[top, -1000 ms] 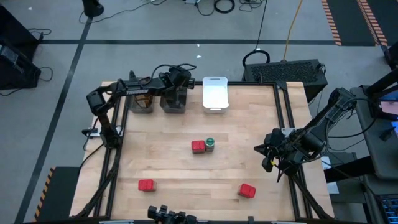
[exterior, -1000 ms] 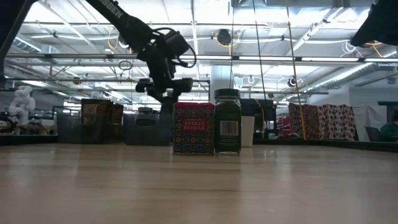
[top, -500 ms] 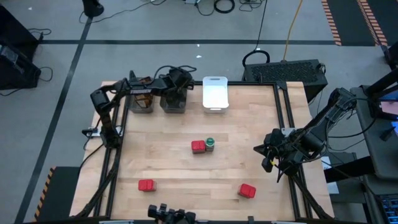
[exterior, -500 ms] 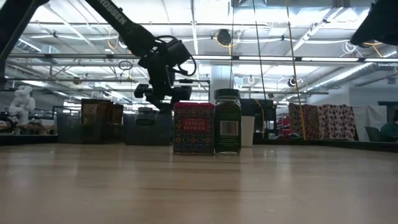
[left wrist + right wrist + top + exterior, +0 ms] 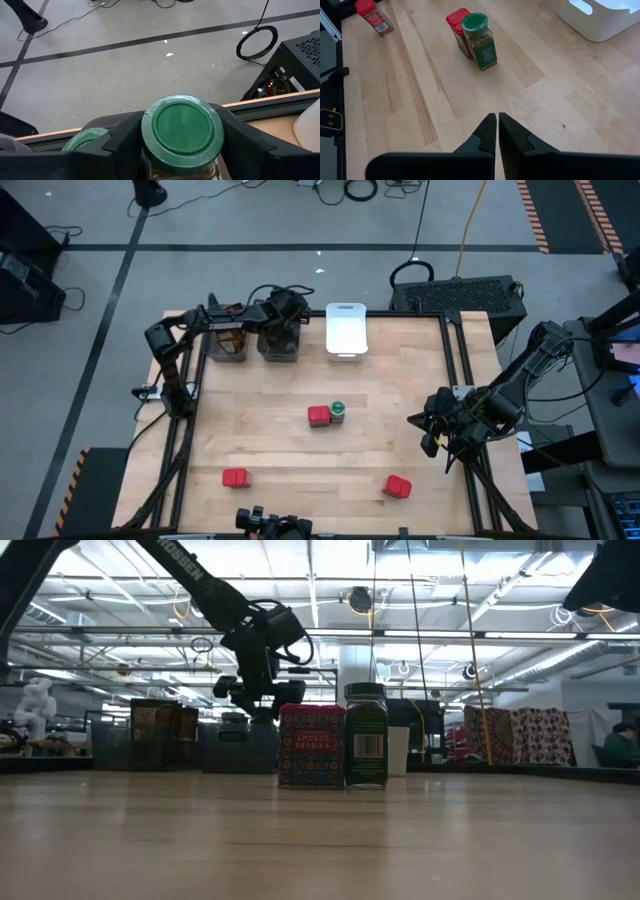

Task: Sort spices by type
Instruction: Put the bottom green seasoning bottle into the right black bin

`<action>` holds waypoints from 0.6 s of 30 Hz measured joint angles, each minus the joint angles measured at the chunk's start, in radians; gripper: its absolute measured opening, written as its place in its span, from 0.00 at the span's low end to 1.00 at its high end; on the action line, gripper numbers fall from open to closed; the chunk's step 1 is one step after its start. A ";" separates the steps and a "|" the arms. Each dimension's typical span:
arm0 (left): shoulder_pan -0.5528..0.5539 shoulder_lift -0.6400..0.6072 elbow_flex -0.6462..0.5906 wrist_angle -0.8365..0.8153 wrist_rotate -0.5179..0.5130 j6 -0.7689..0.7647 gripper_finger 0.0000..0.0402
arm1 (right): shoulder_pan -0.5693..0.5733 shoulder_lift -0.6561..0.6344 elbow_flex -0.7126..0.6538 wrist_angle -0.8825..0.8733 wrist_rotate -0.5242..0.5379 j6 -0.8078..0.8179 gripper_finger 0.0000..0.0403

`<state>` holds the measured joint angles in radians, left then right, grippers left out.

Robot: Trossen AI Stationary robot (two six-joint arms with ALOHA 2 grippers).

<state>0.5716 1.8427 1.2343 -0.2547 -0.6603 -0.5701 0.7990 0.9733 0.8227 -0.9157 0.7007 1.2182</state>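
My left gripper (image 5: 283, 320) hangs over the second dark grey bin (image 5: 277, 352) at the table's far left, opening to let go of a green-lidded jar (image 5: 182, 131). A second green lid (image 5: 85, 140) shows beside it, lower down. Mid-table a red tin (image 5: 318, 415) and a green-lidded jar (image 5: 338, 412) stand side by side on their bases. Two more red tins lie near the near edge, one on the left (image 5: 235, 477) and one on the right (image 5: 397, 486). My right gripper (image 5: 497, 120) waits shut at the table's right edge, touching nothing. My left gripper is letting go of the jar between its two fingers (image 5: 125, 145), which sit on opposite sides of the body just under the lid (image 5: 165, 172). They come from above, slanting down, and the jar stands upright with its lid facing the wrist. The bin hides its base.
The first dark grey bin (image 5: 228, 345) holds brown packets. A white bin (image 5: 346, 330) stands to the right of the dark ones on the far edge. Bare wood lies between the bins and the middle pair (image 5: 340, 745). Black frame rails run along both table sides.
My left gripper has turned about its wrist above the second dark bin, staying in much the same place with the jar. The arm's elbow has shifted slightly toward the table's right. The tins and the jar on the table have kept still.
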 joint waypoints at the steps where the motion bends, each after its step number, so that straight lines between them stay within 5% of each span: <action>1: -0.001 0.000 0.000 -0.001 0.000 0.000 0.60 | 0.000 0.000 0.000 0.000 0.000 0.000 0.00; 18: -0.010 0.000 0.000 0.003 0.012 0.001 0.63 | 0.000 0.000 0.000 0.023 0.001 0.000 0.00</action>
<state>0.5612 1.8423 1.2343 -0.2522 -0.6487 -0.5688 0.7992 0.9733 0.8227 -0.8925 0.7013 1.2186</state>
